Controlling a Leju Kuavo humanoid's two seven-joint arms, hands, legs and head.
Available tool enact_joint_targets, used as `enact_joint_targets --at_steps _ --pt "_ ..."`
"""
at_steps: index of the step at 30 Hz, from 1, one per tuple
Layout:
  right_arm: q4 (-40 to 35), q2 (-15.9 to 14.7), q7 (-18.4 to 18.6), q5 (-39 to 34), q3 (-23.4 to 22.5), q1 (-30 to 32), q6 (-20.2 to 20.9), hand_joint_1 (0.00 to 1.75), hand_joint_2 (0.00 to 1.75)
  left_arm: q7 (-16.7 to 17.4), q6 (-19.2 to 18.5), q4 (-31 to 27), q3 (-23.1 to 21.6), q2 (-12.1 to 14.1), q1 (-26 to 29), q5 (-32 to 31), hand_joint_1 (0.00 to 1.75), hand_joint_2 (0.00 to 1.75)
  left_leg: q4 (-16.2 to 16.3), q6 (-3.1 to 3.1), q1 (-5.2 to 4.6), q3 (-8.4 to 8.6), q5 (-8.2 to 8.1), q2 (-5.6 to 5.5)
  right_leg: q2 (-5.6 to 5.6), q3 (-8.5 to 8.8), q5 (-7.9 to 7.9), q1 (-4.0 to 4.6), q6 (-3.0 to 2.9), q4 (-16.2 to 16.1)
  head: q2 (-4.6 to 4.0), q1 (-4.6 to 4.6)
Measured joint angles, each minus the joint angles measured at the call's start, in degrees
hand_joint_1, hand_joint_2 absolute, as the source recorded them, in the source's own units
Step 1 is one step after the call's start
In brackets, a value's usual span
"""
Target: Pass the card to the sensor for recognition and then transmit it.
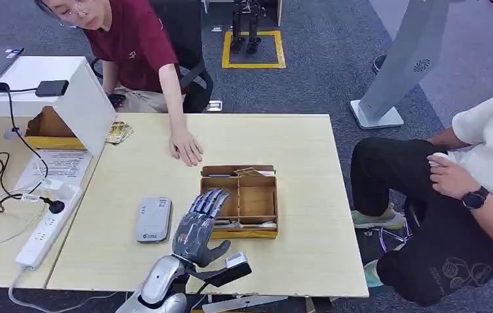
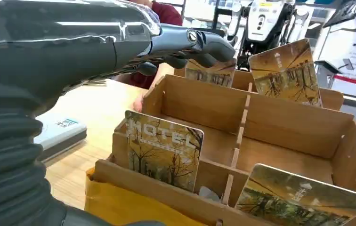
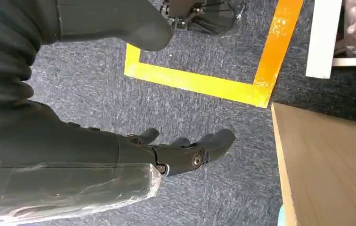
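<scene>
step in hand looks like the reach for a card: left hand [image 1: 199, 225] hovers over the near left part of the wooden tray [image 1: 270, 199] on the surface [image 1: 309, 150], fingers spread, grasping nothing. cards [image 2: 163, 149] stand upright in the tray slots, one just under the hand in the left wrist view. next move calls for lowering the fingers and pinching one card by its top edge, then carrying it to the grey reader [image 1: 153, 220] left of the tray. right hand [image 3: 185, 153] hangs over the floor, fingers stretched out, holding nothing. a person's hand [image 1: 186, 147] rests on the surface beyond the tray. which card is meant is hard to tell; card faces are too small in the head view.
</scene>
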Motion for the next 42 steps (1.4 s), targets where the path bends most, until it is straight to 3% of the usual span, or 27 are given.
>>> enact_joint_targets --at_steps 15,16,29,30,31,42 --pt "-0.26 0.02 0.17 -1.51 1.99 0.10 -0.11 0.00 1.75 0.57 0.61 0.39 0.65 -0.15 -0.63 0.85 0.00 1.75 0.00 0.00 0.00 0.00 0.00 0.00 0.00 0.00 0.00 0.00 0.00 0.01 0.00 0.00" --pt "-0.28 0.02 0.17 -1.55 2.14 0.10 -0.15 0.00 1.75 0.57 0.61 0.39 0.68 -0.15 -0.63 0.85 0.14 1.75 0.00 0.00 0.00 0.00 0.00 0.00 0.00 0.00 0.00 0.00 0.00 0.01 0.00 0.00" --pt "-0.35 0.02 0.17 -1.84 2.60 0.10 -0.44 0.00 1.75 0.55 0.61 0.39 1.03 -0.15 -0.63 0.85 0.14 1.75 0.00 0.00 0.00 0.00 0.00 0.00 0.00 0.00 0.00 0.00 0.00 0.01 0.00 0.00" --pt "-0.42 0.02 0.17 -1.84 2.60 0.11 -0.44 0.00 1.75 0.55 0.61 0.39 1.05 -0.15 -0.63 0.85 1.50 1.75 0.00 0.00 0.00 0.00 0.00 0.00 0.00 0.00 0.00 0.00 0.00 0.01 0.00 0.00" --pt "-0.48 0.02 0.18 -1.84 2.60 0.11 -0.44 0.00 1.75 0.55 0.61 0.39 1.05 -0.15 -0.63 0.85 1.75 1.75 0.00 0.00 0.00 0.00 0.00 0.00 0.00 0.00 0.00 0.00 0.00 0.01 0.00 0.00" --pt "-0.94 0.02 0.52 -2.51 2.91 0.18 -0.42 0.00 1.75 0.50 -0.11 0.39 1.57 -0.15 -0.62 1.42 1.75 1.75 0.00 0.00 0.00 0.00 0.01 -0.01 0.00 0.00 0.00 0.00 0.00 0.02 0.00 0.00"
